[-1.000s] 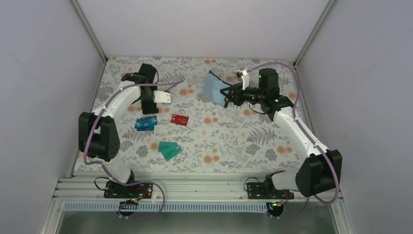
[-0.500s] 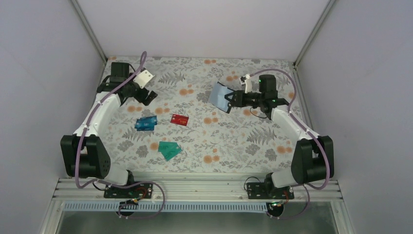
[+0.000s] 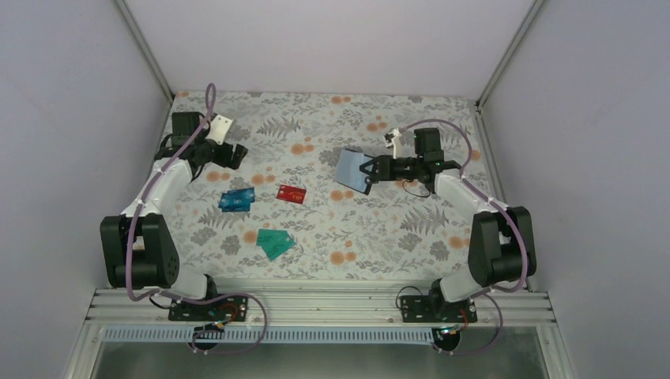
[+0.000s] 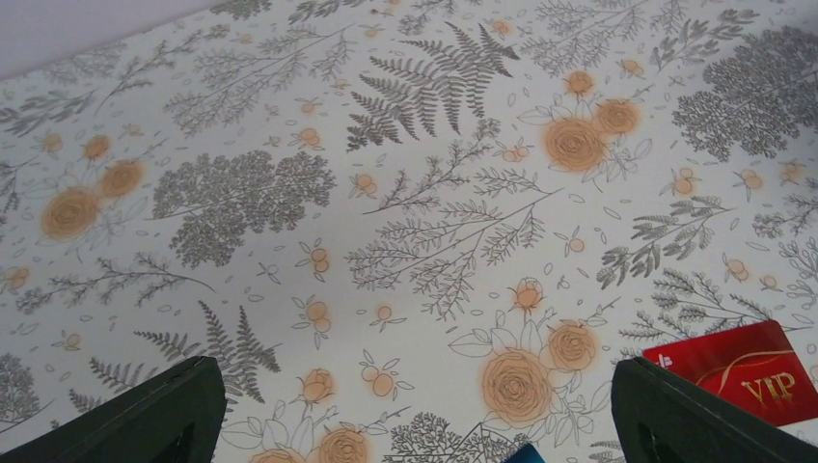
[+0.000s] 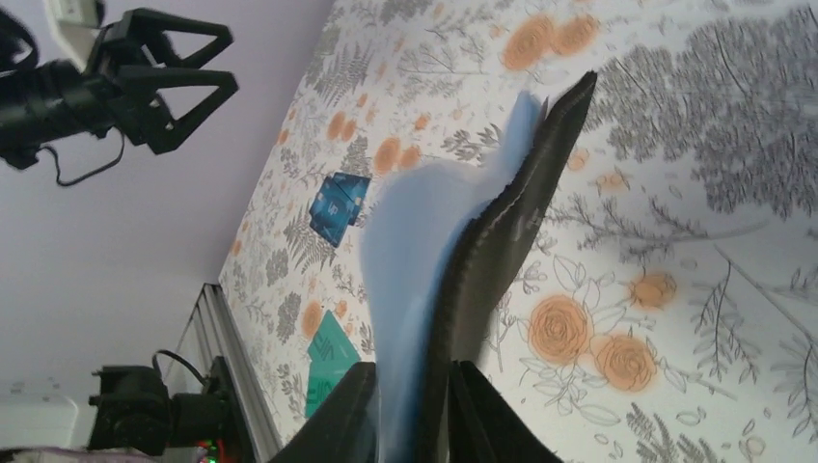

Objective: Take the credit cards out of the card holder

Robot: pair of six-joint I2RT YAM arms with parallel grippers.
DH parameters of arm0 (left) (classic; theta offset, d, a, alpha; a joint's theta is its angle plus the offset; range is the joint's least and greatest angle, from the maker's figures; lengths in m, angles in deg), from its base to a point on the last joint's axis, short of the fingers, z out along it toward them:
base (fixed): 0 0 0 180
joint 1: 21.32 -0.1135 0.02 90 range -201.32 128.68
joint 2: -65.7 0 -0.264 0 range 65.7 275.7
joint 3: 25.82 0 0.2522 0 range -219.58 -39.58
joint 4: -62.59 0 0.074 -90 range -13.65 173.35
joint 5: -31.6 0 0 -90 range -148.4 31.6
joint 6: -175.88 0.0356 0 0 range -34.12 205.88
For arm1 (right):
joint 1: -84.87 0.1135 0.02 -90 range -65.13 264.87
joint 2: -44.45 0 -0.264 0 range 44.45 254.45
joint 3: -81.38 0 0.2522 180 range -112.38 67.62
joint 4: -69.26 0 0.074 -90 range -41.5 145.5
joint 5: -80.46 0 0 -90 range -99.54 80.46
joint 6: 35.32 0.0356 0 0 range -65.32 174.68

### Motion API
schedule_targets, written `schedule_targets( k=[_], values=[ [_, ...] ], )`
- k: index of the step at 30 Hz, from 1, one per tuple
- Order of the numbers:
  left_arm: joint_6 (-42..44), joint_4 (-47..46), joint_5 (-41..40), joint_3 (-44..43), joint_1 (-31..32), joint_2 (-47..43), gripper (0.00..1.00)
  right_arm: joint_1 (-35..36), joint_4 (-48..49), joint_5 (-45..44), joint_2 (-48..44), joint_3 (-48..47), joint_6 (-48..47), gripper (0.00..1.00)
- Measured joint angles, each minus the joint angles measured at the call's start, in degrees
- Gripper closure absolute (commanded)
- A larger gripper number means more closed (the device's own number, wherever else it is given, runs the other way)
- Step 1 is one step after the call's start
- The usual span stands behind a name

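Card holder (image 3: 352,169) in slightly open right claw (image 3: 370,170); red card (image 4: 745,371) on surface (image 3: 379,229) reads "VIP"; left claw (image 3: 235,155) spread wide open.

Robot test cell, lab-type setting. Plain pale panels (image 3: 332,39) close in the back and both sides, joined at the corners by bare metal struts (image 3: 144,47). Two small arms, the left arm (image 3: 162,185) and the right arm (image 3: 466,197), are bolted to a slotted aluminium rail (image 3: 316,304) at the near edge. Purple cables (image 3: 210,95) run exposed along each arm. The table (image 3: 379,229) wears a flower-and-fern printed cover — the one homely touch in a rig built for recording.
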Motion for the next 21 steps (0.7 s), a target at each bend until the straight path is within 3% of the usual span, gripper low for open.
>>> schedule_targets(
  k=[2, 4, 13, 21],
  values=[
    [-0.31, -0.63, 0.02, 0.24, -0.35, 0.0, 0.0, -0.07, -0.76, -0.55, 0.96, 0.09, 0.13, 0.26],
    [-0.46, -0.85, 0.02, 0.37, -0.52, 0.0, 0.0, -0.37, -1.11, -4.46, 1.44, 0.42, 0.61, 0.02],
    [-0.48, -1.64, 0.31, 2.29, -1.99, 0.02, 0.0, -7.48, -1.01, -33.53, -10.29, 7.87, 7.17, 0.0],
    [-0.74, -2.71, 0.68, 2.34, -2.45, 1.09, 0.0, -8.72, 2.01, -44.09, -19.93, 7.87, 8.17, 0.0]
  ],
)
